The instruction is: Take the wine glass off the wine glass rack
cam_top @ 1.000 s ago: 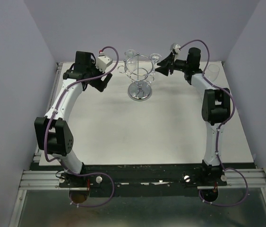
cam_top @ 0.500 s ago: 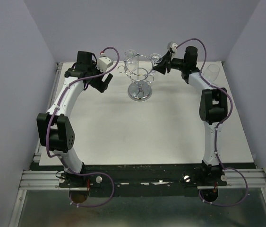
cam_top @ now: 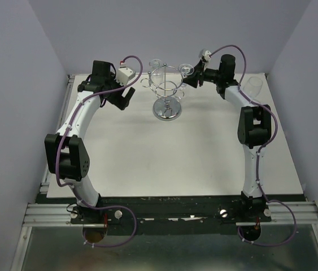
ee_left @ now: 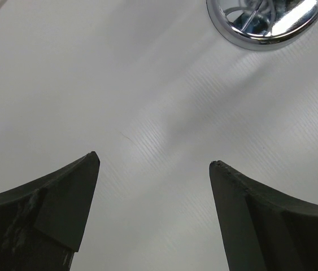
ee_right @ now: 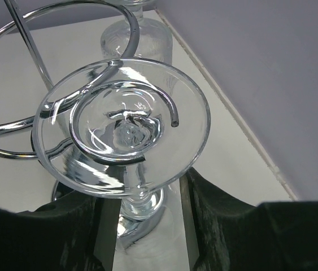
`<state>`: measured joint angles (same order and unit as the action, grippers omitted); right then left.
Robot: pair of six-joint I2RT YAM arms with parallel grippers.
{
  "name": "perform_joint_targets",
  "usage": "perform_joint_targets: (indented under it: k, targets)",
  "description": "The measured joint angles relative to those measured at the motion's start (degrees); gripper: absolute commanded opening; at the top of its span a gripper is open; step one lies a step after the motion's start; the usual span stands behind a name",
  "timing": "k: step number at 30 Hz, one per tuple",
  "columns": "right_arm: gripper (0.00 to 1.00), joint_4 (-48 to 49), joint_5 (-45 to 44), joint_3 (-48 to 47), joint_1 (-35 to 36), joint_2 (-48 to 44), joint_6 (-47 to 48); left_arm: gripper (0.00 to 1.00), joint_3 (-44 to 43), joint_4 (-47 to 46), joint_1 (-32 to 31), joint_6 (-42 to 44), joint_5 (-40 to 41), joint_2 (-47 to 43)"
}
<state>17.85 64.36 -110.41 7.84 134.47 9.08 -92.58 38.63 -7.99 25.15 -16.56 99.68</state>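
Partly open, right tool (ee_right: 145, 197) astride the wine glass (ee_right: 126, 131) stem.

white table (cam_top: 175, 161); wine glass rack (cam_top: 167, 110) standing far-centre

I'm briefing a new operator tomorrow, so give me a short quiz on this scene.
1. True or false: the wine glass at the right jaws hangs upside down from a hook of the wine glass rack.
2. What is between the left jaws? A) a glass stem B) nothing C) a rack hook
3. Fill in: the right jaws stand on either side of the glass's ____.
Key: 1 true; 2 B; 3 stem.
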Motion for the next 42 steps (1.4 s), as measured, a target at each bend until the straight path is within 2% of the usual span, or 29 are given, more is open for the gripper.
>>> perform_joint_targets:
  k: [15, 20, 28, 30, 32, 34, 42]
  targets:
    - [0.48, -1.07, -1.14, 0.00, 0.09, 0.00, 0.39, 0.95, 0.02, -1.07, 0.00, -0.59, -0.61, 0.04]
    - [0.53, -1.11, -1.53, 0.00, 0.13, 0.00, 0.61, 0.95, 0.15, -1.38, -0.02, -0.98, -0.72, 0.04]
    - [0.45, -1.25, -3.04, 0.00, 0.48, 0.00, 1.09, 0.95, 0.24, -2.21, -0.02, -1.25, -0.92, 0.04]
    - [0.39, -1.27, -3.28, 0.00, 0.48, 0.00, 1.22, 0.95, 0.24, -2.36, -0.02, -1.25, -0.94, 0.04]
    - [0.28, -1.27, -3.39, 0.00, 0.48, 0.00, 1.44, 0.95, 0.28, -2.56, -0.02, -1.25, -0.98, 0.04]
    - [0.02, -1.31, -3.48, 0.00, 0.61, 0.00, 1.55, 0.95, 0.48, -2.67, -0.02, -1.27, -1.07, 0.04]
    - [0.01, -1.31, -3.85, -0.48, 0.90, 0.00, -0.83, 0.95, 1.75, -3.52, -0.02, -1.40, -1.09, 0.04]
